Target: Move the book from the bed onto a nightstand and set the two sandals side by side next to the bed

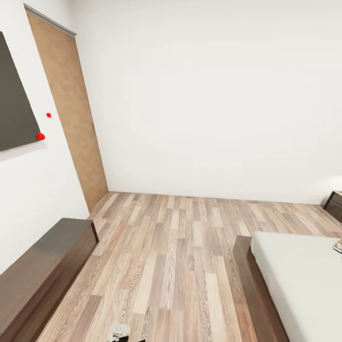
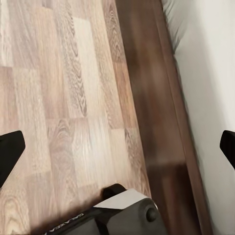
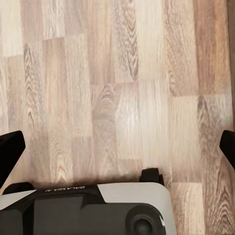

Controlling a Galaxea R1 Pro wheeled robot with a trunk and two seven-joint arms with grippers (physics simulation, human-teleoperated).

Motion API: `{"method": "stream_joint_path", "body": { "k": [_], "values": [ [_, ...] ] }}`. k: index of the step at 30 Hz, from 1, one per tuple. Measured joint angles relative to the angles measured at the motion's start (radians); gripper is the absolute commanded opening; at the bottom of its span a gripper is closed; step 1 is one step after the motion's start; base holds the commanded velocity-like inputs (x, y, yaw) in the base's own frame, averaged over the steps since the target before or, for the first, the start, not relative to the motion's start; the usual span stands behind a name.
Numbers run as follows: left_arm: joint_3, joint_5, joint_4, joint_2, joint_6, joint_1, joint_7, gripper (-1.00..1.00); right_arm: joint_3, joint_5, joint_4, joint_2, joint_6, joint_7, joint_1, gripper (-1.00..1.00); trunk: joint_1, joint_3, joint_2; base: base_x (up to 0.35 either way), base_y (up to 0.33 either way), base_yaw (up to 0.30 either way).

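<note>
Far left on the white wall hangs a dark panel [image 1: 14, 99] w/ two red dots beside it, then a tan door [image 1: 71, 109]. Below runs a long low dark brown cabinet [image 1: 42, 270]. Mid-room is light wood-plank floor [image 1: 175, 256], bare. On the right is the bed [image 1: 294, 280], pale grey-white mattress on dark frame, w/ the book [image 1: 338, 246] just a sliver at the pic's edge. Nightstand [image 1: 335, 205] sits in the far right corner. My left gripper [image 2: 117, 147] hangs released over floor and bed frame; right gripper [image 3: 117, 144] spread wide over planks.
</note>
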Motion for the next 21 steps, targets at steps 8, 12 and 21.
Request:
{"method": "stream_joint_path", "body": {
  "k": [8, 12, 21],
  "values": [
    [0.000, 0.002, 0.000, 0.000, 0.000, 0.000, 0.000, 1.00, 0.000, 0.000, 0.000, 0.000, 0.000, 0.000, 0.000, 1.00, 0.000, 0.005, 0.000, 0.274, 0.000, -0.110],
    [0.001, 0.002, 0.000, 0.001, 0.000, 0.000, 0.000, 1.00, 0.000, 0.001, 0.001, 0.000, 0.000, 0.000, 0.000, 1.00, 0.000, 0.005, 0.000, 0.260, 0.000, -0.007],
    [0.000, 0.001, -0.001, -0.001, 0.000, 0.000, 0.001, 1.00, 0.001, 0.003, 0.016, 0.001, -0.001, -0.004, 0.000, 1.00, 0.000, 0.005, 0.000, 0.287, 0.000, -0.001]
  ]
}}
